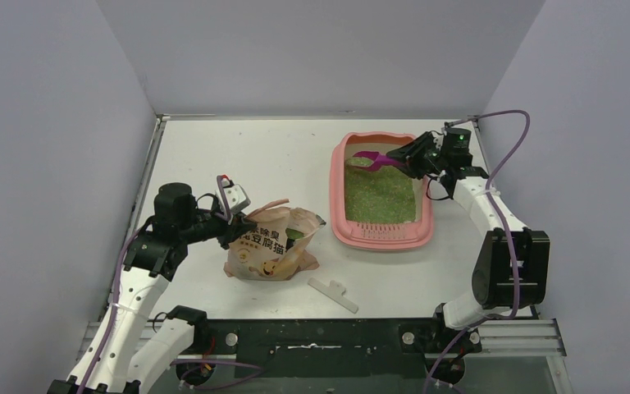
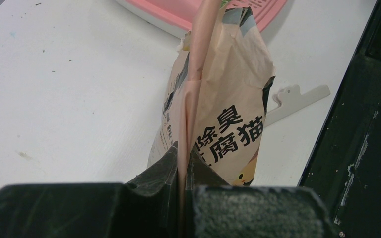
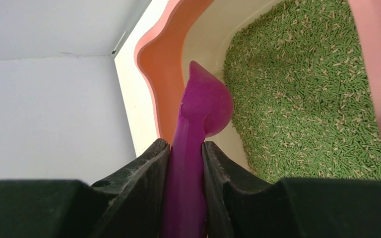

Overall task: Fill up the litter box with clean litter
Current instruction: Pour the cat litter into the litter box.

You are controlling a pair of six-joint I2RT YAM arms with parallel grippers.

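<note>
The pink litter box [image 1: 377,239] lies right of the table's middle, with a bed of green litter [image 1: 381,195] in it. My right gripper [image 1: 411,161] is shut on the handle of a magenta scoop [image 1: 371,158], held over the box's far end. In the right wrist view the scoop [image 3: 198,111] hangs above bare floor next to the litter [image 3: 302,99], near the box's rim [image 3: 162,54]. My left gripper [image 1: 242,223] is shut on the top edge of a beige litter bag [image 1: 272,246]; the pinched edge of the bag [image 2: 228,99] runs between the left gripper [image 2: 183,154] fingers.
A flat white plastic piece [image 1: 334,293] lies on the table near the bag, also seen as the white piece [image 2: 297,96] in the left wrist view. The black base rail [image 1: 320,336] runs along the near edge. Grey walls enclose three sides.
</note>
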